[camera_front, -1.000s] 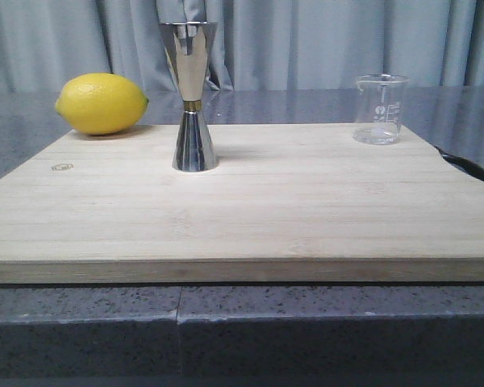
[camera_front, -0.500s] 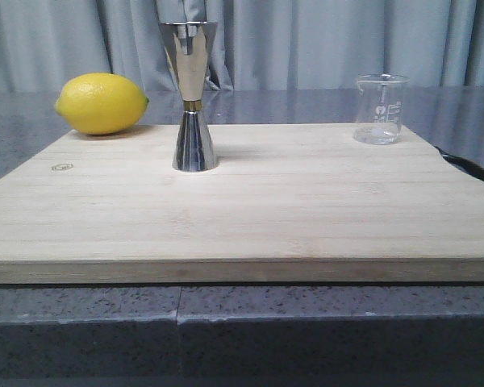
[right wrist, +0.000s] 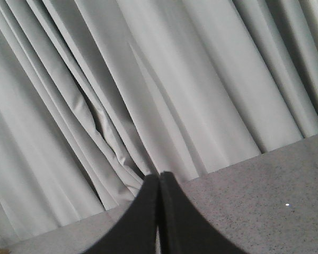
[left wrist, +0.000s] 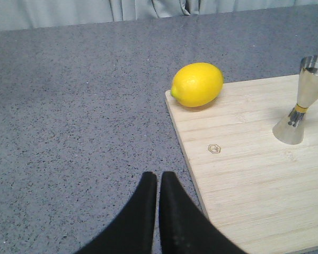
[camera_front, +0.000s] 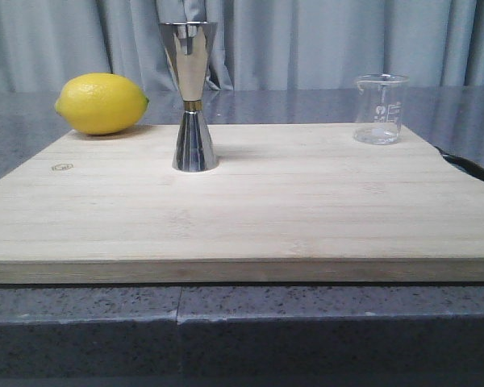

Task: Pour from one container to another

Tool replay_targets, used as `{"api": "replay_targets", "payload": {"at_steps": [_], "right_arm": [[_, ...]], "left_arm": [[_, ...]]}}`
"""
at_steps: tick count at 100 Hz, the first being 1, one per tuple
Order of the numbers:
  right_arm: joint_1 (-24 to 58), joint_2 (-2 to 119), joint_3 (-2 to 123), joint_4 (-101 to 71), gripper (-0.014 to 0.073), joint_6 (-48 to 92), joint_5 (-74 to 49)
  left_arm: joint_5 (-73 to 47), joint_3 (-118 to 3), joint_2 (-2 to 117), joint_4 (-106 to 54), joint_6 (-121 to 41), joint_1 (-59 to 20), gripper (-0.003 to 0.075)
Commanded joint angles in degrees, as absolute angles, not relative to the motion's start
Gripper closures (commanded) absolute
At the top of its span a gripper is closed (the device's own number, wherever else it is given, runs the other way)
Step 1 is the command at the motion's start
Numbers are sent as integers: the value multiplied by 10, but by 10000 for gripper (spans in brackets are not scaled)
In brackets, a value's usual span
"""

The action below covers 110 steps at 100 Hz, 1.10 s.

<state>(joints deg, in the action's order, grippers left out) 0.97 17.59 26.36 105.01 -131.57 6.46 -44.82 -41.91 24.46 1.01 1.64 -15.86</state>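
Markings: two, neither legible.
Glass beaker (camera_front: 380,108): white graduation marks, unreadable. Wooden cutting board (left wrist: 254,180): small hexagonal logo (left wrist: 214,148), just beyond the left gripper (left wrist: 159,182).

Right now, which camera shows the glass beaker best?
The front view: the glass beaker stands whole and upright at the far right of the wooden board, measuring marks visible. The left wrist view shows only the lemon and jigger; the right wrist view shows only curtain and countertop.
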Motion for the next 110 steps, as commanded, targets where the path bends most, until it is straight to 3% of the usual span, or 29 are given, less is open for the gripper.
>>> {"api": "replay_targets", "payload": {"at_steps": [1,22,49,69,80,110], "right_arm": [[10,180,278,1076,664,-1313,44],[10,180,278,1076,664,-1313,43],[10,180,278,1076,664,-1313,45],[10,180,278,1076,664,-1313,45],[10,180,278,1076,664,-1313,45],[10,180,278,1076,664,-1313,45]], "left_arm": [[-400,-435,249,10,23,-163,739],[-328,-368,191,32,23,-138,739],[-159,-157,22,37,23,-68,739],[-47,-36,-18,33,23,-63,739],[32,6,-18,14,23,-63,739],[50,5,-18,-20,-26,-63,739]]}}
